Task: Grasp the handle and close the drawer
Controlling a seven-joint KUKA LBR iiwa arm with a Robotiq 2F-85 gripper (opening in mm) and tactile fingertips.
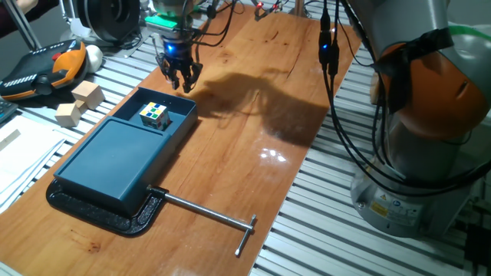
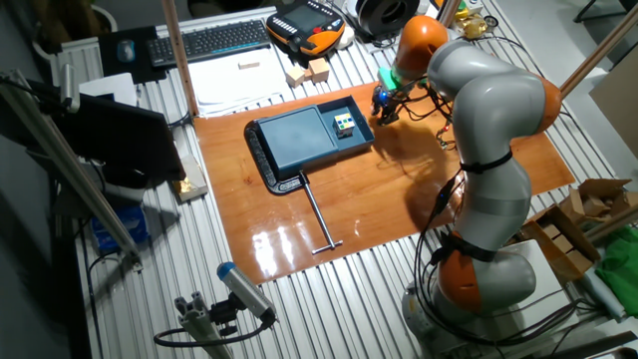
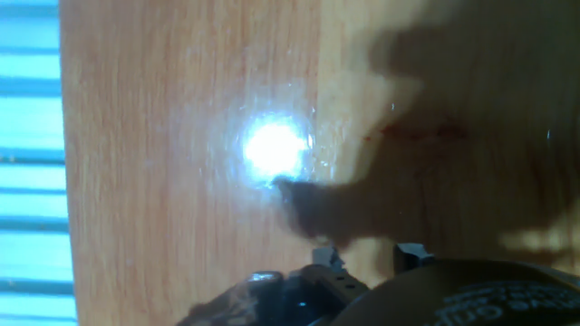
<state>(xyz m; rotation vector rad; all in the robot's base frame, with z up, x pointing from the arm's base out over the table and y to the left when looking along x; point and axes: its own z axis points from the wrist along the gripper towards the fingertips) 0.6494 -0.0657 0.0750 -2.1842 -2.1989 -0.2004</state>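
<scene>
At the left edge of one fixed view, wood blocks [image 1: 79,102] and an orange-black pendant [image 1: 42,67] lie on the slatted metal bench [image 1: 322,230]. Right of them, on the glossy wooden board [image 1: 253,115], sits the teal box [image 1: 115,159] on a black base [image 1: 107,217]. The drawer [image 1: 163,113] stands pulled out at the far end, a small coloured cube [image 1: 155,116] inside; its handle [image 1: 169,99] is the outer end wall. A T-ended rod [image 1: 211,214] juts from the base's near end. The gripper [image 1: 181,79] hangs just beyond the handle, above the board, fingers slightly parted and holding nothing. The hand view shows bare board with a light glare. At the right stands the arm's grey and orange base [image 1: 430,123]. The other fixed view shows a keyboard [image 2: 214,39] behind the board.
</scene>
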